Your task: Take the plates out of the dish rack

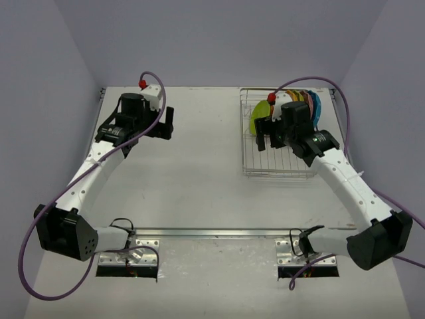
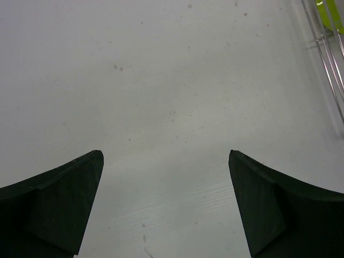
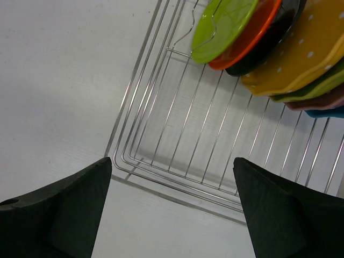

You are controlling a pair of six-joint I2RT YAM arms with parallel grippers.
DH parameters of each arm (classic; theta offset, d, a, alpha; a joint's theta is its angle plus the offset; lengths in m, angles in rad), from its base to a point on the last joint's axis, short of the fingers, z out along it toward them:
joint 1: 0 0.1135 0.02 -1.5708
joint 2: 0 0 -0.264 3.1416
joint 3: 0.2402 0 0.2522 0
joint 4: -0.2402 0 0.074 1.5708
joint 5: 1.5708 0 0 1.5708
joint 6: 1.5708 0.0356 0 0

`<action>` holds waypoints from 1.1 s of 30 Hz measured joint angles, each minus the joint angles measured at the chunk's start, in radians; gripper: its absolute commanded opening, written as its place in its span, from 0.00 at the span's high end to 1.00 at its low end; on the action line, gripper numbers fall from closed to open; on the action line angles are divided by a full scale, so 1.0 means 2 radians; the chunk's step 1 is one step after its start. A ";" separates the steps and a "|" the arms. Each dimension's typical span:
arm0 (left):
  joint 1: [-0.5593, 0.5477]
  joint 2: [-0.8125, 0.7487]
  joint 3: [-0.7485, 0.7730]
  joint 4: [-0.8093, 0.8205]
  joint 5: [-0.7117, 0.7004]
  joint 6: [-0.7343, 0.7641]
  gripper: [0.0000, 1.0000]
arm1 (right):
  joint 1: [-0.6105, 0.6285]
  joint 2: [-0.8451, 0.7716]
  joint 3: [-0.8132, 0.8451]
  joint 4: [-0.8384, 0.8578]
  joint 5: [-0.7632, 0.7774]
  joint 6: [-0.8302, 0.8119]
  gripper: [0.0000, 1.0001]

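Note:
The silver wire dish rack (image 1: 279,171) stands at the back right of the table. Several plates stand in its far end, lime green (image 1: 258,113) in front. In the right wrist view they lean together: lime green (image 3: 223,24), orange (image 3: 252,40), black (image 3: 271,43), yellow (image 3: 301,54), pink (image 3: 322,101) and teal (image 3: 329,113). My right gripper (image 1: 269,139) hovers open and empty over the rack's near left part (image 3: 177,140), short of the plates, jaws wide apart (image 3: 172,161). My left gripper (image 1: 166,123) is open and empty over bare table (image 2: 165,153), left of the rack.
The rack's left edge (image 2: 329,59) and a bit of the lime plate (image 2: 330,11) show at the upper right of the left wrist view. Purple cables loop from both arms. Walls close the table at the back and sides.

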 measured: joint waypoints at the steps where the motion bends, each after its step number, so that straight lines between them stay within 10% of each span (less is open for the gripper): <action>1: 0.000 -0.001 0.000 0.001 -0.006 0.001 0.00 | 0.000 0.001 0.000 0.001 -0.001 0.000 0.10; 33: 0.002 -0.008 -0.005 0.011 -0.074 0.001 0.00 | -0.089 0.288 0.219 0.003 -0.024 0.026 0.41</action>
